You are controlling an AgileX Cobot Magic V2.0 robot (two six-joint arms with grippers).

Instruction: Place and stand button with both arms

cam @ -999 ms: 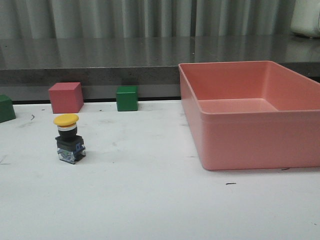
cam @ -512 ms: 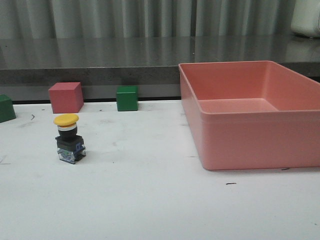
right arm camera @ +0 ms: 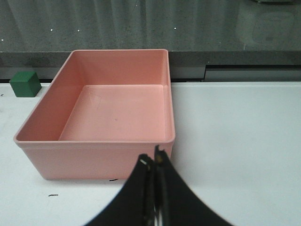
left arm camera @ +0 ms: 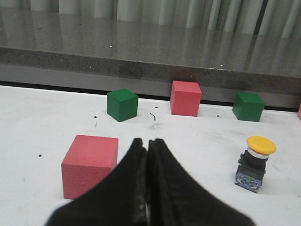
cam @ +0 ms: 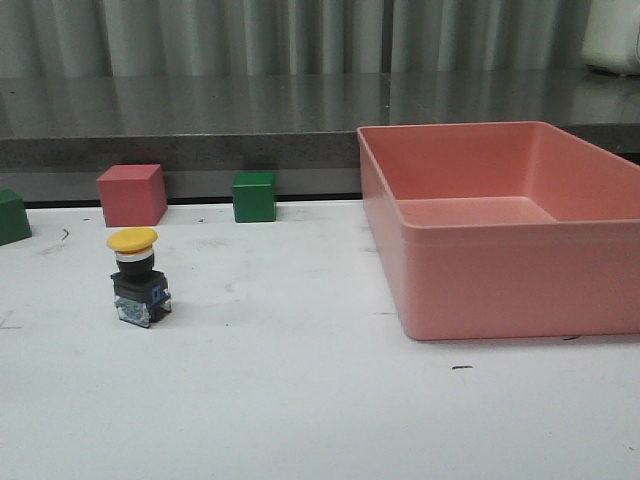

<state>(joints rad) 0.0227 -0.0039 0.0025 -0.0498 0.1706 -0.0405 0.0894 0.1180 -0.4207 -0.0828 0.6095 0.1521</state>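
The button [cam: 138, 278] stands upright on the white table at the left, yellow cap on top, black body below; it also shows in the left wrist view as the button [left arm camera: 254, 163]. My left gripper [left arm camera: 148, 141] is shut and empty, well back from the button and beside a pink cube [left arm camera: 89, 165]. My right gripper [right arm camera: 153, 157] is shut and empty, just in front of the pink bin [right arm camera: 99, 148]. Neither arm shows in the front view.
The large pink bin [cam: 480, 300] fills the right of the table. Along the back edge sit a pink cube [cam: 131, 194], a green cube [cam: 254, 197] and another green cube [cam: 12, 216] at the far left. A dark counter runs behind.
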